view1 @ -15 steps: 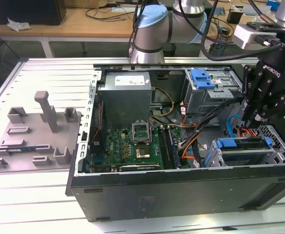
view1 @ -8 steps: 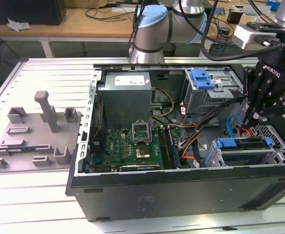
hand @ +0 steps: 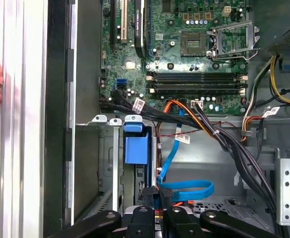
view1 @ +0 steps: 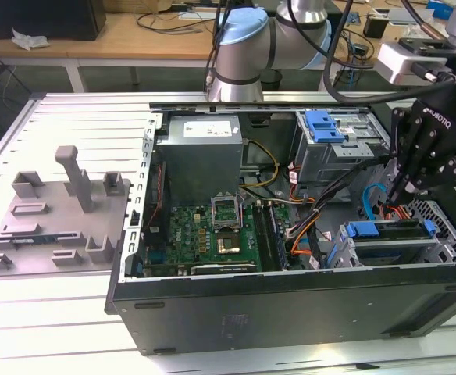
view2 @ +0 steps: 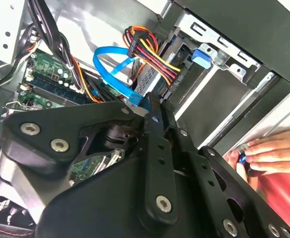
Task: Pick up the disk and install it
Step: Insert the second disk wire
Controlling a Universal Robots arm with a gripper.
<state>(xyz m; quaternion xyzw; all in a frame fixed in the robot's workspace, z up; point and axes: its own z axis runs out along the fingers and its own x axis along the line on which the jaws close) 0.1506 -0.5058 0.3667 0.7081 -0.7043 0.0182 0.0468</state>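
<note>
Black gripper (view1: 400, 192) sits low inside the open PC case (view1: 290, 301), at the drive bay on the exterior view's right. Fingers (hand: 166, 198) look pressed together, gripping something thin, probably a cable. Disk (view1: 392, 232) is seated in the bay, blue carrier showing, just beside the gripper. Blue SATA cable (hand: 184, 190) loops near the fingertips. A hand (view2: 274, 153) rests outside the case wall.
</note>
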